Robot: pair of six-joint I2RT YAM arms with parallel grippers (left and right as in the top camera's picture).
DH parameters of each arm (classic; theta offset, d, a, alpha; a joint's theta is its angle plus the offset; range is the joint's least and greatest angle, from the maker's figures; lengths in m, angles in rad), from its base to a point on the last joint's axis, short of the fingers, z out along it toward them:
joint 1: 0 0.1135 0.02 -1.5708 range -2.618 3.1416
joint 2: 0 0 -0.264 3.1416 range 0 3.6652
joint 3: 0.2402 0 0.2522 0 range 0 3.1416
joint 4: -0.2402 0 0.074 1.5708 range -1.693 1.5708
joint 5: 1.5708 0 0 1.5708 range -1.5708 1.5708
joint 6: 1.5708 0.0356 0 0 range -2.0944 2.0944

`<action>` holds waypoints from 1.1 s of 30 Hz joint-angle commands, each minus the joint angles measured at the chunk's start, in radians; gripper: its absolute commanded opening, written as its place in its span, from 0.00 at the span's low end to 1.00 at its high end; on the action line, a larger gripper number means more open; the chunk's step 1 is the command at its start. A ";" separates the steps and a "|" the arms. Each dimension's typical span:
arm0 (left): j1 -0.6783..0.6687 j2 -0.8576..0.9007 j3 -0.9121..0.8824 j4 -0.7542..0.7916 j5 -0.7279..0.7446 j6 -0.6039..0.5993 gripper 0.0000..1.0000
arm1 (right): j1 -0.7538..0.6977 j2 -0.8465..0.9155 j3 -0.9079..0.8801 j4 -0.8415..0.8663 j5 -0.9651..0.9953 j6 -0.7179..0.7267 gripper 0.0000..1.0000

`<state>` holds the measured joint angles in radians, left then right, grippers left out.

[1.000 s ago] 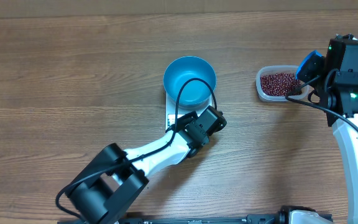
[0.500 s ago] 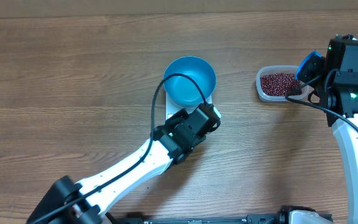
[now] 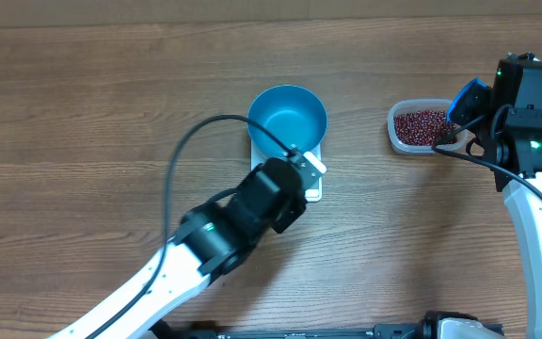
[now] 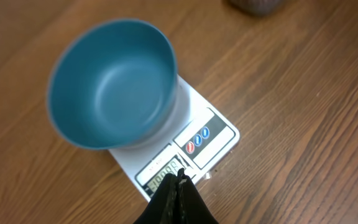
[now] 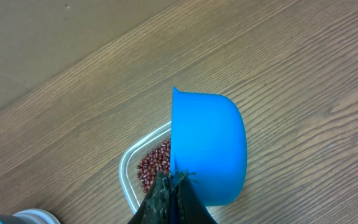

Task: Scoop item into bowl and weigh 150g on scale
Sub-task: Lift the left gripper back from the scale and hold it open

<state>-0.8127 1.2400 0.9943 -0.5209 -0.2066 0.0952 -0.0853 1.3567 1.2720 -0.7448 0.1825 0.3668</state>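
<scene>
The bright blue bowl (image 3: 287,121) (image 4: 114,81) stands empty on the white scale (image 3: 315,191) (image 4: 194,102). My left gripper (image 3: 299,177) (image 4: 180,177) is shut on nothing, its tips over the scale's display at the near edge. The item, small red-brown beans (image 3: 420,122) (image 5: 157,165), fills a clear tub (image 3: 395,132) (image 5: 124,174) at the right. My right gripper (image 3: 483,108) (image 5: 178,177) is shut on the handle of a small blue scoop (image 3: 467,99) (image 5: 207,146). The scoop hangs over the tub's right end, tipped on its side.
My left arm (image 3: 205,240) slants up from the bottom left and covers the scale's front half in the overhead view. The right arm (image 3: 534,217) runs along the right edge. The wooden table's far edge (image 3: 158,24) meets a cardboard wall.
My left arm has risen, and its gripper has turned but stayed over the scale's front. The right arm and scoop have not moved.
</scene>
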 commanded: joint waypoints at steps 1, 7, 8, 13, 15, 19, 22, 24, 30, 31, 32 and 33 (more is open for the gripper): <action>0.042 -0.096 -0.002 -0.029 0.025 -0.032 0.04 | -0.005 -0.004 0.023 0.005 -0.001 0.006 0.04; 0.143 -0.186 -0.002 -0.063 0.032 -0.087 0.25 | -0.005 -0.004 0.023 0.005 -0.002 0.006 0.04; 0.159 -0.195 -0.002 -0.063 0.053 -0.088 0.27 | -0.005 -0.004 0.023 0.004 -0.001 0.006 0.04; 0.227 -0.211 -0.002 -0.062 0.173 -0.088 0.96 | -0.005 -0.004 0.023 0.003 -0.001 0.006 0.04; 0.247 -0.211 -0.002 -0.063 0.200 -0.088 0.99 | -0.005 -0.004 0.023 0.003 -0.001 0.006 0.04; 0.265 -0.211 -0.002 -0.061 0.207 -0.088 1.00 | -0.005 -0.004 0.023 0.002 -0.001 0.006 0.04; 0.265 -0.211 -0.002 -0.058 0.196 -0.087 1.00 | -0.005 -0.004 0.023 0.002 -0.001 0.003 0.04; 0.264 -0.210 -0.002 -0.058 0.196 -0.087 0.99 | -0.005 -0.004 0.023 0.003 -0.001 0.003 0.04; 0.264 -0.204 -0.002 -0.059 0.196 -0.087 1.00 | -0.005 -0.004 0.023 0.002 -0.001 0.003 0.04; 0.264 -0.202 -0.002 -0.059 0.196 -0.087 1.00 | -0.005 -0.004 0.023 0.002 -0.001 0.003 0.04; 0.264 -0.200 -0.002 -0.060 0.196 -0.087 0.99 | -0.005 -0.004 0.023 0.002 -0.001 0.003 0.04; 0.264 -0.197 -0.002 -0.059 0.196 -0.087 0.99 | -0.005 -0.004 0.023 0.002 -0.001 0.003 0.04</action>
<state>-0.5545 1.0424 0.9943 -0.5835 -0.0284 0.0200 -0.0853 1.3567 1.2720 -0.7486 0.1825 0.3664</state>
